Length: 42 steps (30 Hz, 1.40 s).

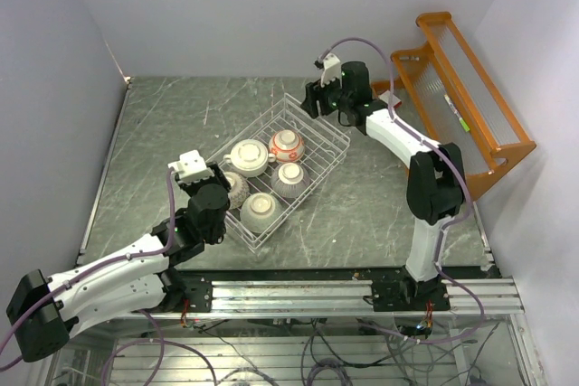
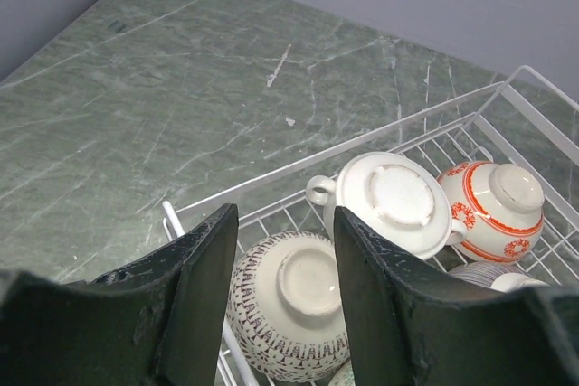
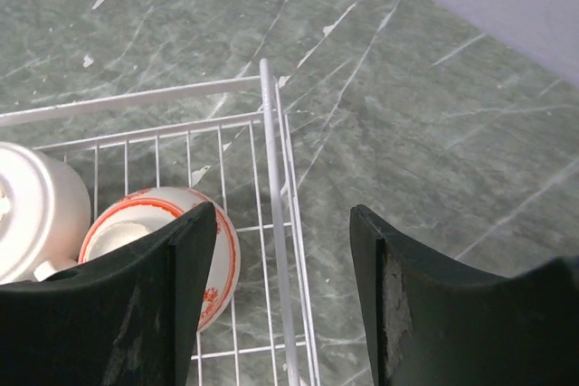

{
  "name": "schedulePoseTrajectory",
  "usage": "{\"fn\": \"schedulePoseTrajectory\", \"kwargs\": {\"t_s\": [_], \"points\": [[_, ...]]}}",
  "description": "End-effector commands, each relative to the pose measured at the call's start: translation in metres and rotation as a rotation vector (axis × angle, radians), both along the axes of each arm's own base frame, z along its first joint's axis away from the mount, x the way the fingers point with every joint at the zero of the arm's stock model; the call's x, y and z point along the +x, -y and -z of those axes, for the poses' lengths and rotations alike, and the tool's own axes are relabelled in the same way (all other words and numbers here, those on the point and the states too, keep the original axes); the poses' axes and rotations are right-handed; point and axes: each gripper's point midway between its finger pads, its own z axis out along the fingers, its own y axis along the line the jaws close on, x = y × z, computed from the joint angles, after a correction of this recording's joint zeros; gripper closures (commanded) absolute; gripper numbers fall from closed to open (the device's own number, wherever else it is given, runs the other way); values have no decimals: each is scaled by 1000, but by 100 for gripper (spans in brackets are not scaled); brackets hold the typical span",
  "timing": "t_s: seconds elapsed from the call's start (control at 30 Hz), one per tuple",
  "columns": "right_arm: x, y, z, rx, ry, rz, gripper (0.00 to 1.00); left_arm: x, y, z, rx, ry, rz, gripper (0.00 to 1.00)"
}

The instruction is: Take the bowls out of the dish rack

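Bowls, five in all, sit upside down inside the dish rack; none is out on the green marbled tabletop (image 1: 163,133) that carries it. An orange wooden shelf (image 1: 470,88) leans well to the right of the rack. The dish rack (image 1: 318,119), a shallow white wire-grid basket, lies at a slant.

The white left arm (image 1: 118,273) reaches to the rack's near-left side, and the white right arm (image 1: 425,178) reaches to its far corner.

A white ceramic bowl with a side handle (image 1: 248,156) and a white bowl with red markings (image 1: 287,144) fill the rack's far end. A grey-striped bowl (image 1: 291,178) is at mid rack, and a cream bowl (image 1: 261,210) is at the near end. The bowl with a dark dotted pattern (image 2: 289,309) is by the rack's left rim.

The left gripper (image 2: 287,219) hangs over that patterned bowl with its fingers parted, one on each side, clamping nothing. The right gripper (image 3: 282,214) has its fingers spread astride the rack's corner rim wire, clear of it.
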Motion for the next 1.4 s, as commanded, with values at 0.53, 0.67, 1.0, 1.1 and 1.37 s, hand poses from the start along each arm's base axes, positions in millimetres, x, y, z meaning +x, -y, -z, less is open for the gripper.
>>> {"fn": "schedulePoseTrajectory", "kwargs": {"t_s": [0.53,0.67,1.0,1.1,1.37], "points": [[3,5,66,-140,-155,-14,43,2,0,-13,-52,27,-22,44],[3,9,70,-169,-161,-14,48,3,0,-13,-51,25,-25,44],[0,11,68,-194,-161,-17,81,3,0,-12,-47,22,-26,44],[-1,10,66,-190,-155,-14,91,3,0,-12,-46,21,-23,44],[4,15,58,-180,-138,75,100,3,0,-12,-41,17,-31,44]]}}
